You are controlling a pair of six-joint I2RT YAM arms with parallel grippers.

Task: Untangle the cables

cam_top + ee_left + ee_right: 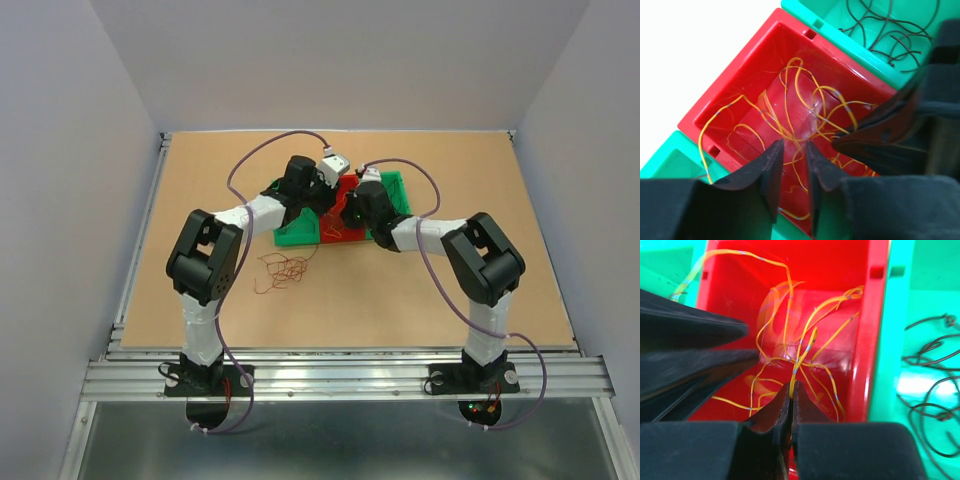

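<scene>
Right gripper (pixel 791 386) pinches one yellow cable (pixel 801 352) inside the red bin (pixel 874 340) near the desk's far edge; left gripper (pixel 795 146) hangs parted there (dark cables (pixel 890 35) in green bin (pixel 840 42)); red cables (pixel 283 270) lie mid-desk.

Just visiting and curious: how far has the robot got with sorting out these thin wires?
Partly done: thin dark wires lie in a green plastic bin, and orange-yellow wires are in the red plastic bin. Right now the right fingers pinch one orange-yellow strand at that bin, while the left fingers hover open beside them. Left to do: a tangled clump of reddish wires on the brown table.
</scene>
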